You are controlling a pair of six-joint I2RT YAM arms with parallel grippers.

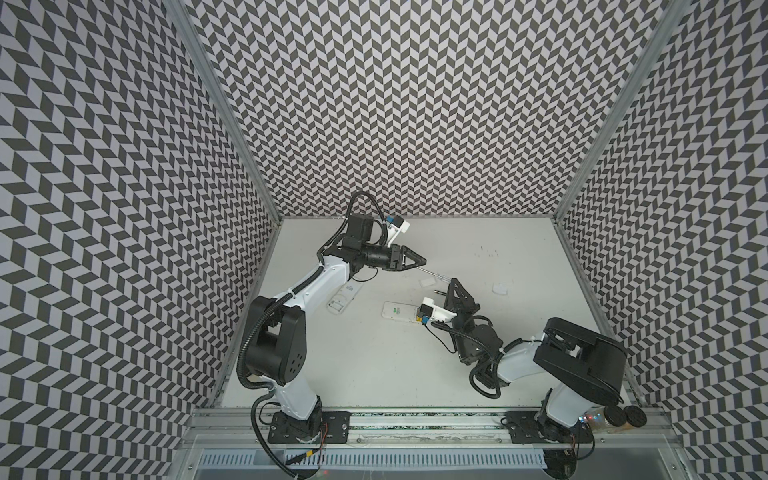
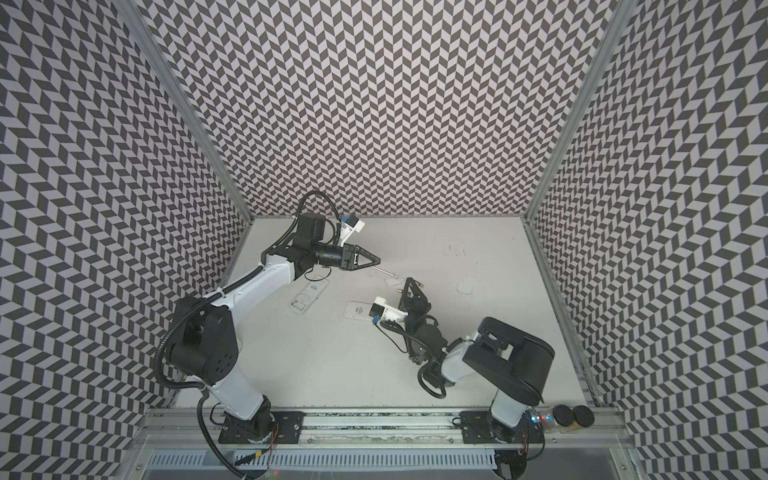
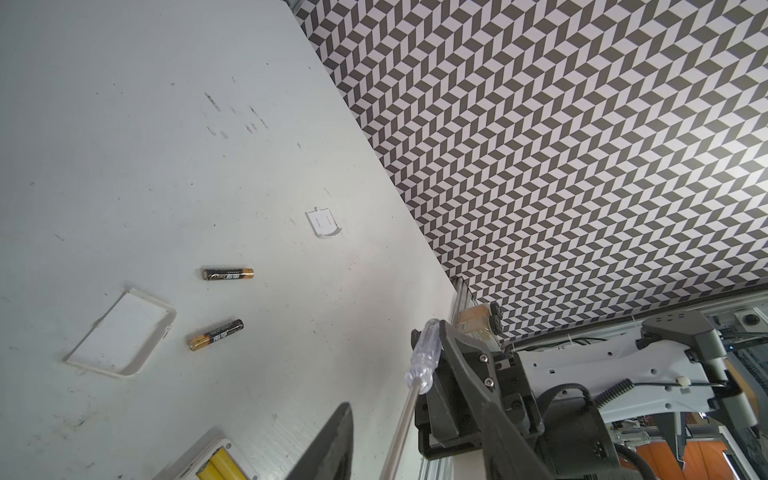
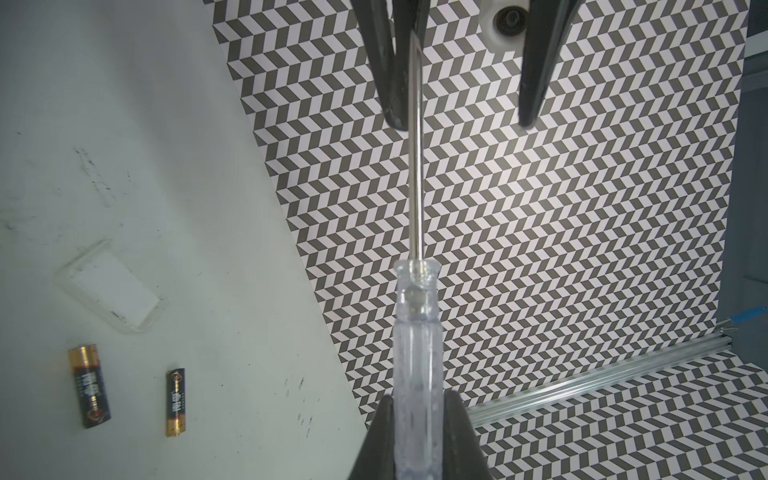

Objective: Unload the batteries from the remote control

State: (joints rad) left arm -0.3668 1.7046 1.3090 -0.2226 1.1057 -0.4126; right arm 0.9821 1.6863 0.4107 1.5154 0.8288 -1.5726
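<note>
Clear-handled screwdriver (image 4: 417, 357) above the table (image 3: 124, 124), large white cover (image 3: 122, 334) and small white cover (image 3: 324, 222) on it.

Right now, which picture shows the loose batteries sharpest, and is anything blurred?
Left wrist view: both black batteries crisp, labels visible. Right wrist view: white cover soft, screwdriver handle near the lens. Both top views: batteries too small.

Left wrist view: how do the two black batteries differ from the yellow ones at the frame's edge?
Colour: the black batteries each have a gold end; the yellow batteries show only yellow. State: the black batteries lie loose on the table; the yellow batteries sit in the open bay of the remote. Pose: the black batteries lie apart, at different angles; the yellow batteries lie side by side. Both are slim cylinders.
</note>
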